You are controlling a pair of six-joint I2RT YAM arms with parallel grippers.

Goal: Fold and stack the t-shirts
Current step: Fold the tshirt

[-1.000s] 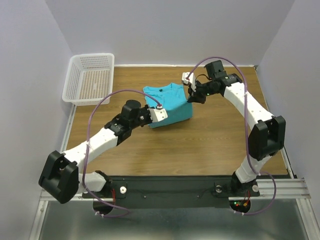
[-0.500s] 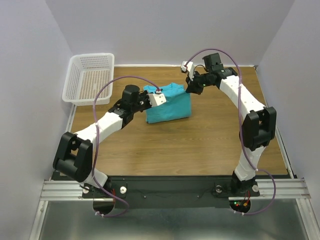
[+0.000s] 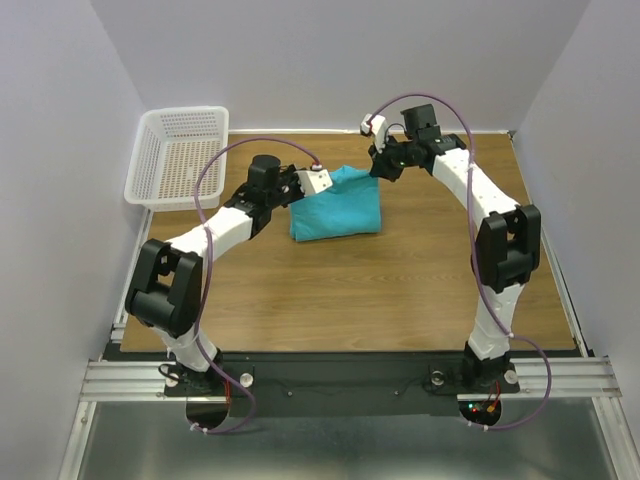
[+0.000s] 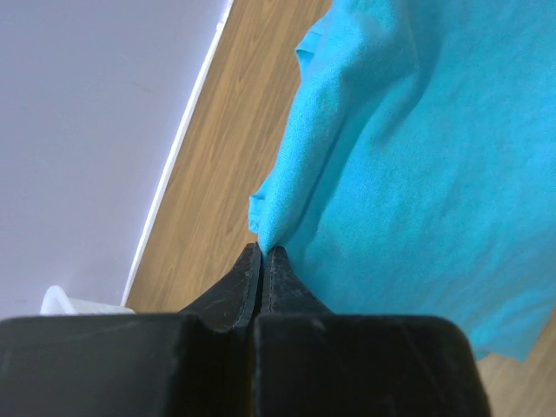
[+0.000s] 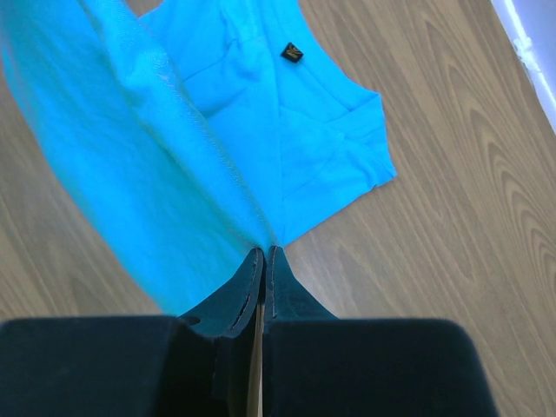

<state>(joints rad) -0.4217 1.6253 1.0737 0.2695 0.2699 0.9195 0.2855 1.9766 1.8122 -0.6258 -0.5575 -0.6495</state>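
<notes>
One turquoise-blue t-shirt [image 3: 338, 203] lies partly folded at the back middle of the wooden table. My left gripper [image 3: 322, 176] is shut on its left edge, where a corner of cloth [image 4: 269, 228] is pinched between the black fingertips. My right gripper [image 3: 376, 168] is shut on the right edge, with the cloth [image 5: 174, 174] running up from the fingertips. In the right wrist view the lower layer shows the neck with its small dark label [image 5: 292, 53]. Both held edges are raised off the table.
A white mesh basket [image 3: 180, 155] stands at the back left corner. The back wall [image 3: 330, 60] runs close behind both grippers. Bare wooden table [image 3: 340, 290] stretches between the shirt and the arm bases.
Both grippers have carried the shirt's near edge away from the bases, over the rest of the shirt, to its far side. The collar seen earlier from above is now covered.
</notes>
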